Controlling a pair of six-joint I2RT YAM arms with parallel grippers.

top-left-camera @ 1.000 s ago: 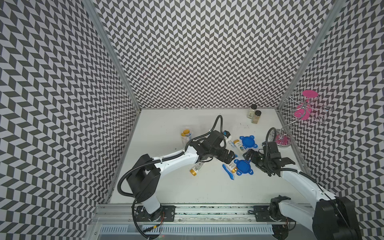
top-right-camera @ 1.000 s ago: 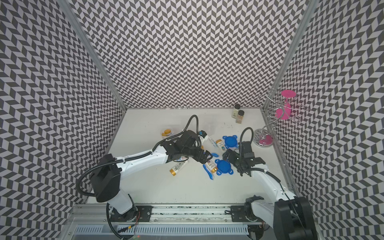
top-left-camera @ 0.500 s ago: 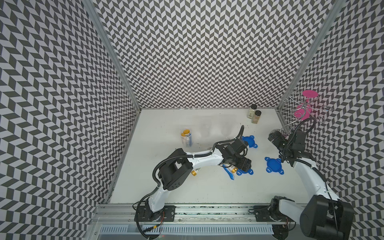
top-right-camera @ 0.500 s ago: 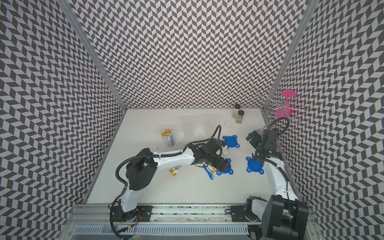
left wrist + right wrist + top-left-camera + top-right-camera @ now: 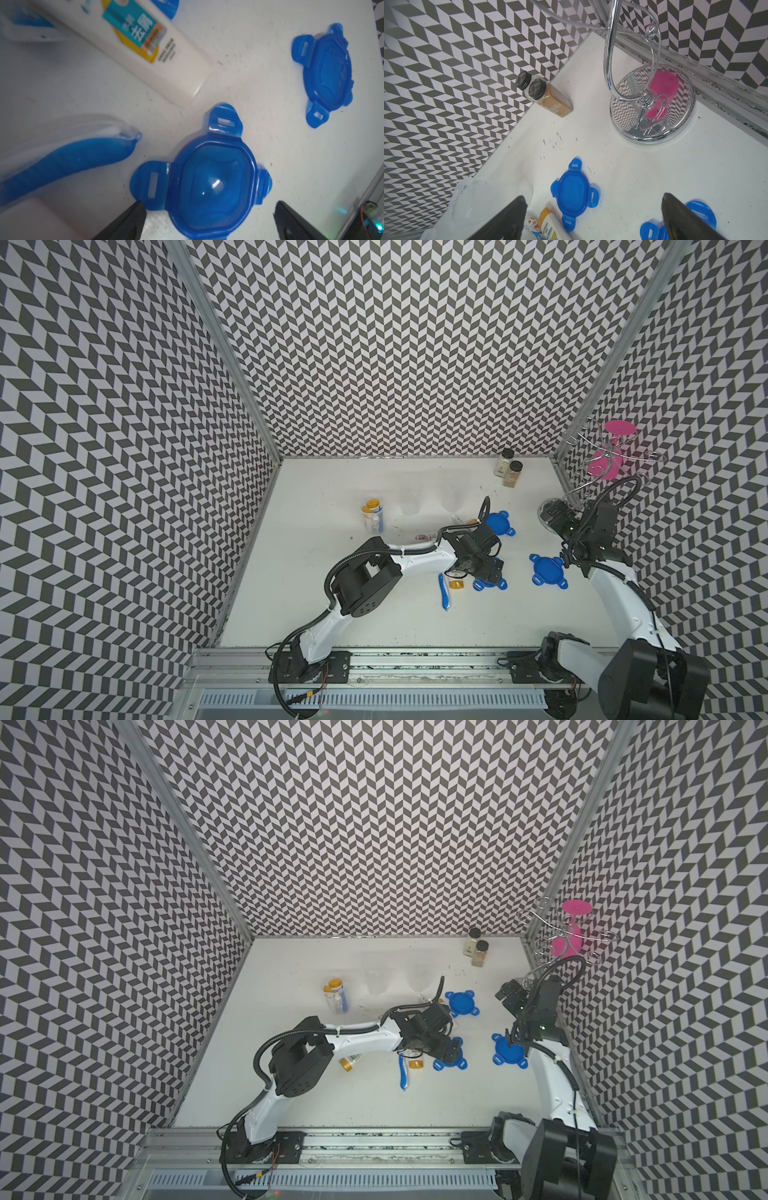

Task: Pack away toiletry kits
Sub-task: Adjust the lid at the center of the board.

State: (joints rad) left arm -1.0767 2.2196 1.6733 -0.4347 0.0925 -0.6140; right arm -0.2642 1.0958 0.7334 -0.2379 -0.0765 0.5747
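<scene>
While poised with left gripper (image 5: 208,205) open over blue lid (image 5: 214,180), flat on table (image 5: 270,83) beside toothbrush (image 5: 72,153), risks pinching one tab and flicking it. Could snag wire stand (image 5: 652,104) with open, empty right gripper (image 5: 593,198).

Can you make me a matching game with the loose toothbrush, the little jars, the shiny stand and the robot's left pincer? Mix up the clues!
Things
1. blue toothbrush
2. spice jars
3. wire stand
4. left pincer

Clues
A. holds pink discs
B. open over a blue lid
C. lying flat on the table
D. upright, with black caps

Pairs: 1-C, 2-D, 3-A, 4-B
</scene>
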